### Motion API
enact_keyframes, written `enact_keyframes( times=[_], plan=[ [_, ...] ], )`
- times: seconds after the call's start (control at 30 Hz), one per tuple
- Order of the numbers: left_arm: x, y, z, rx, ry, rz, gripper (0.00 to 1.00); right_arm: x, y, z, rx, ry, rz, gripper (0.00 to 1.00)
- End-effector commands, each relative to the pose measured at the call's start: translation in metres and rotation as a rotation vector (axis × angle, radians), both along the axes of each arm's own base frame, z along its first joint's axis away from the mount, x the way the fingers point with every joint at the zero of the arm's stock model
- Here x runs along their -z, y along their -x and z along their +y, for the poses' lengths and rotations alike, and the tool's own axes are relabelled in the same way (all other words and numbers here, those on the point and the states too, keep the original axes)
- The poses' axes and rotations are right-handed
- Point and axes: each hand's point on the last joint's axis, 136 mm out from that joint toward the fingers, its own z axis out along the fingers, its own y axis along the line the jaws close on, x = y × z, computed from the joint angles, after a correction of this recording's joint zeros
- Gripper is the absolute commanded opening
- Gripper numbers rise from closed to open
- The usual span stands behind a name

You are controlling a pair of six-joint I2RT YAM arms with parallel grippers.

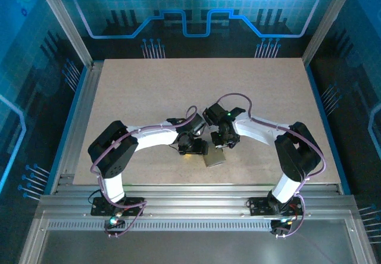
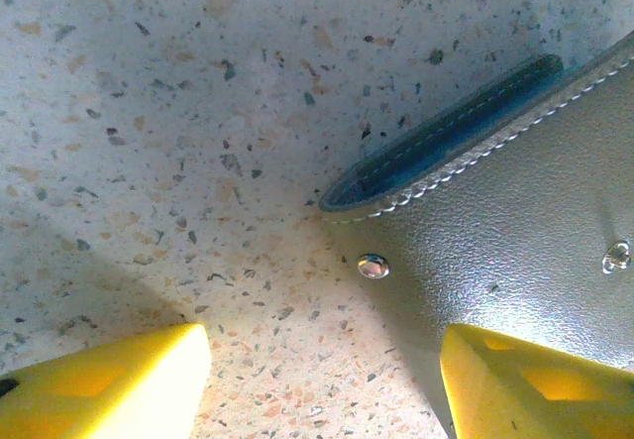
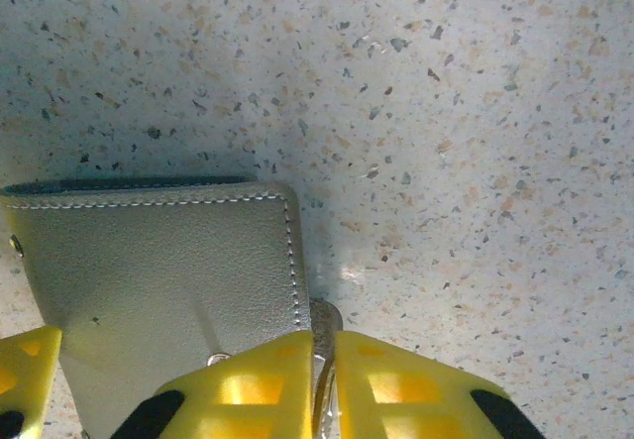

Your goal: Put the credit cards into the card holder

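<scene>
The card holder (image 1: 214, 158), a flat grey stitched case, lies on the table between the two arms. In the left wrist view the card holder (image 2: 515, 211) shows a dark blue inner edge and two metal snaps. My left gripper (image 2: 322, 345) is open, one yellow finger over bare table and the other over the case's near corner. My right gripper (image 3: 325, 345) is shut on a thin grey tab (image 3: 325, 315) sticking out from the right edge of the card holder (image 3: 158, 271). From above, the left gripper (image 1: 191, 148) and right gripper (image 1: 223, 140) flank the case. The credit cards are out of view.
The speckled tabletop (image 1: 149, 97) stretches wide behind the arms. Aluminium frame rails (image 1: 77, 121) run along its left and near edges, with blue-lit walls beyond.
</scene>
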Motion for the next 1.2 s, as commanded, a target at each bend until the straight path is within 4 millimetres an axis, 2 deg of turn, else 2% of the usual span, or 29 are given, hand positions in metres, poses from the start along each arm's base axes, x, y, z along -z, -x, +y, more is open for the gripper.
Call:
enact_keyframes(
  times=[0.0, 0.17, 0.43, 1.17],
  plan=[
    [0.021, 0.012, 0.004, 0.021, -0.042, 0.044, 0.65, -0.009, -0.002, -0.001, 0.003, -0.010, 0.000, 0.10],
    [0.025, 0.012, 0.004, 0.019, -0.042, 0.051, 0.65, -0.015, 0.000, 0.005, -0.005, -0.056, -0.003, 0.00],
    [0.027, 0.015, 0.005, 0.011, -0.038, 0.056, 0.65, -0.010, 0.000, 0.026, 0.006, -0.229, 0.051, 0.00],
    [0.032, 0.017, 0.001, 0.008, -0.018, 0.070, 0.65, 0.015, 0.009, 0.042, -0.012, -0.255, 0.128, 0.00]
  ],
)
